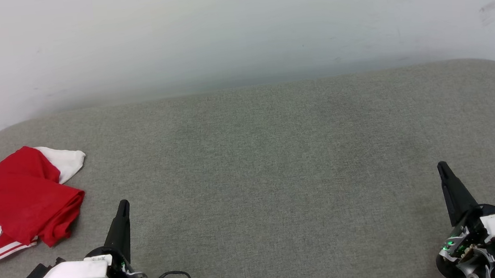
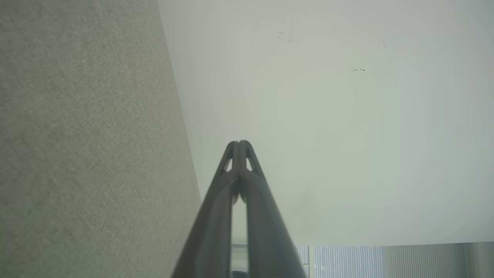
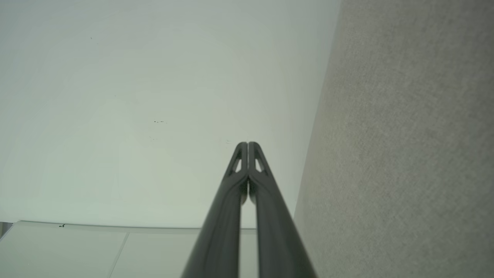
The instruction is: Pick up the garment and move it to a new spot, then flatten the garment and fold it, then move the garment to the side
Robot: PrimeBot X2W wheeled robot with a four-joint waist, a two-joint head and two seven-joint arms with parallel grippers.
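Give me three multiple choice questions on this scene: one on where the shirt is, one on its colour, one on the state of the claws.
1. Where on the grey fabric surface does the garment lie?
A. At its left edge
B. In the middle
C. At its right edge

2. What is the garment's main colour?
A. Blue
B. Red
C. Green

3. How do the left claw and right claw stand?
A. Both shut and empty
B. Both wide open
C. Left one gripping the garment

Answers:
1 A: it lies crumpled at the head view's left edge.
2 B: the cloth is red with a white sleeve.
3 A: each wrist view shows the fingertips touching with nothing between them.
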